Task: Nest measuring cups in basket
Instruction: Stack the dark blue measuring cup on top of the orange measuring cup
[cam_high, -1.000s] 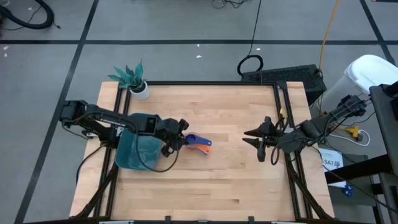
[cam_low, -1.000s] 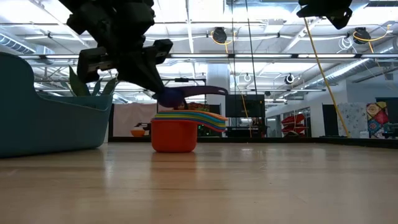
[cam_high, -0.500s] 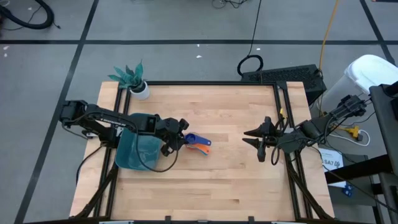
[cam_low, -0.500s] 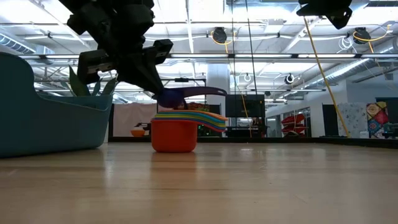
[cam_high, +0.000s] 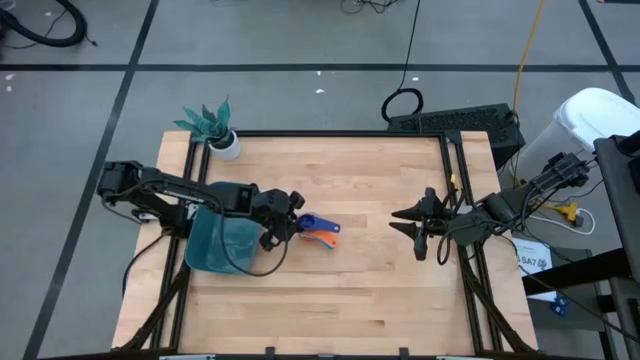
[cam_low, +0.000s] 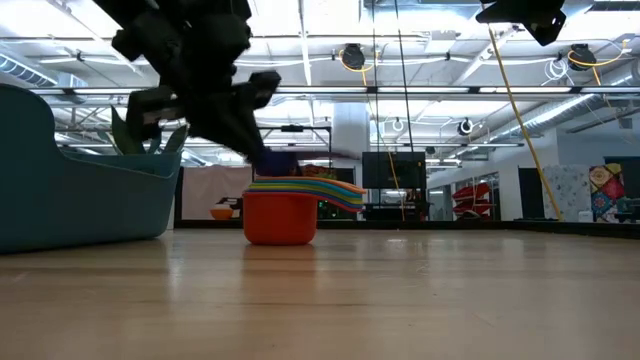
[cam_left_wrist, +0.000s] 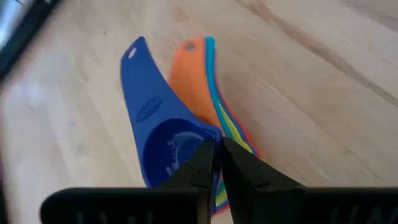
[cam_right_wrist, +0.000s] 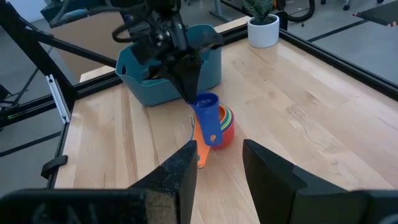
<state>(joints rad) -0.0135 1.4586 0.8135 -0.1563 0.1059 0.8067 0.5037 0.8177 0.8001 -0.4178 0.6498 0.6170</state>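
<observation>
The measuring cups stand nested on the table's middle, with the red cup at the bottom and the fanned handles pointing toward the table's right. The dark blue cup is on top. My left gripper is shut on it, just right of the teal basket. My right gripper hovers open near the table's right edge, far from the cups. My left gripper pinches the wall of the dark blue cup's bowl, on the side away from the handle. One finger looks to be inside the bowl and one outside. The fingers slant down from the basket's side. The cup sits over the stack; whether it touches it, I cannot tell.
The basket stands on the table's left part, close beside the stack. A small white pot with a teal plant is at the far left corner. Bare wood lies between the cups and my right gripper.
My left gripper has sunk a little toward the stack, blurred in the low view. The dark blue cup in it has come down with it, so its handle now lies nearer the fanned handles below.
</observation>
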